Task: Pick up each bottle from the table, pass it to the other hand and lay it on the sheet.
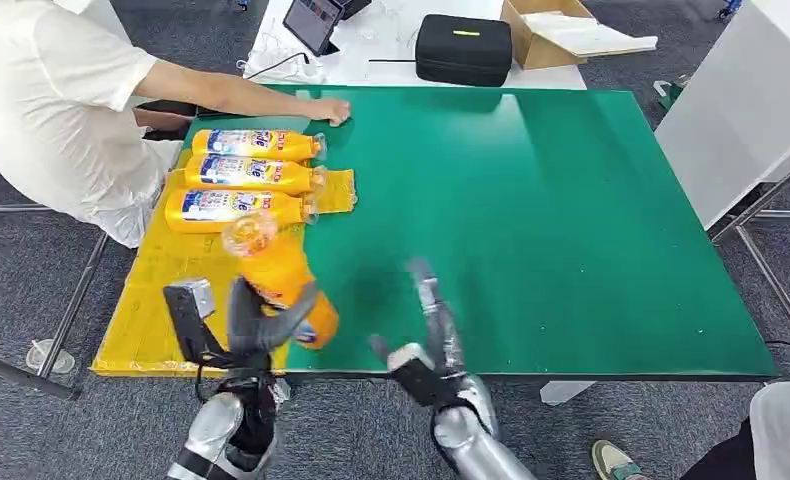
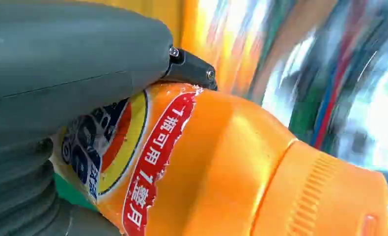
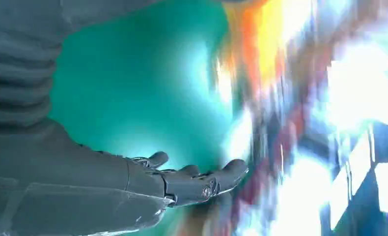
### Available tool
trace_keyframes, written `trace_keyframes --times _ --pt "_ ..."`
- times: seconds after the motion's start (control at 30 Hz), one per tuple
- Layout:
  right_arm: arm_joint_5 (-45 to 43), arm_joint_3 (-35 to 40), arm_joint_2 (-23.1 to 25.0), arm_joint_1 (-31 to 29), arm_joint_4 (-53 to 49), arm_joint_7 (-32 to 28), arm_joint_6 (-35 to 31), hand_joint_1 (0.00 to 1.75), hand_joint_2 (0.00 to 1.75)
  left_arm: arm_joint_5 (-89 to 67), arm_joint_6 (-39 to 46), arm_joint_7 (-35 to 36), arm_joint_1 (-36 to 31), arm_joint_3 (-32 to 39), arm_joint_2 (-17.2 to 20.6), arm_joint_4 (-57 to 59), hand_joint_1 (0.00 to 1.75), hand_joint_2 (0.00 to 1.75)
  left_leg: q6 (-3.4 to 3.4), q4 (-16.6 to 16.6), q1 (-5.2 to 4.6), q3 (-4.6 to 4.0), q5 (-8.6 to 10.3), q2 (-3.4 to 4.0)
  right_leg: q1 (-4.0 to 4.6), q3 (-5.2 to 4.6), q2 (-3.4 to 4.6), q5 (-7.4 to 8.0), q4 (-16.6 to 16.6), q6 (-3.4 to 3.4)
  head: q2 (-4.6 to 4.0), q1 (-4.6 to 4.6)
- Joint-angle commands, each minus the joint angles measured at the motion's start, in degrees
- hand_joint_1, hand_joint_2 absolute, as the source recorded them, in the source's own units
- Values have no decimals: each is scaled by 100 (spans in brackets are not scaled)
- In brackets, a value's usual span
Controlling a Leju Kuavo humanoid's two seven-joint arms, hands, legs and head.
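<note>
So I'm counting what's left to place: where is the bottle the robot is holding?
In the head view the held bottle is in the left hand, at the table's near left, just short of the three bottles on the yellow sheet.

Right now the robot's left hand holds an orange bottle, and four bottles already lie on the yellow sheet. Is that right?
Not quite. The head view shows three bottles lying on the yellow sheet, not four. The left hand does hold an orange bottle.

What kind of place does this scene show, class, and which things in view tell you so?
Probably a robot test room or lab: a large green work table on grey carpet, a tablet with cables, a black zip case and an open cardboard box on the white bench behind.
</note>
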Motion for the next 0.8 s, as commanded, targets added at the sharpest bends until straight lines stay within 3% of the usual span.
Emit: trace_keyframes --times 0.03,0.2,0.47,0.53,0.63,0.7,0.8 --pt "618 -2838 183 1149 -4162 -38 -168 0 0 -857 954 1 -482 812 385 454 175 175 4 2 -7 5 -3 -12 -4 9 -21 -12 12 -8 -2 -2" --pt "253 -2885 -16 1304 -3883 -38 -168 0 0 -1100 957 97 -237 1130 426 61 175 175 12 -1 -9 35 -12 -20 -5 48 -37 -24 3 -9 -2 0" --pt "236 -2127 -200 1158 -2856 -38 -168 0 0 -1629 764 273 -305 1178 392 256 175 175 7 -9 -5 54 -17 9 -2 54 -10 -15 -6 -15 -2 0" --pt "233 -1951 -274 1119 -2954 -38 -168 0 0 -3108 1155 702 -539 852 619 811 175 175 6 -8 -2 37 -9 7 1 37 -10 -7 -8 -9 -2 0" --pt "-40 -1666 -452 934 -2678 -38 -168 0 0 -4497 390 1573 -1113 424 782 2011 175 175 8 -13 -5 49 -8 0 0 50 -18 -11 -9 -10 -2 -2" --pt "-221 -1404 -597 792 -2441 -38 -168 0 0 -4847 -143 1688 -1452 291 732 2739 175 175 6 -15 -2 39 0 -5 1 44 -21 -5 -14 -8 -2 0" --pt "-221 -1404 -597 792 -2441 -38 -168 0 0 -4847 -143 1688 -1452 291 732 2739 175 175 10 -13 -3 37 3 2 -1 43 -13 -1 -13 -7 -2 0"
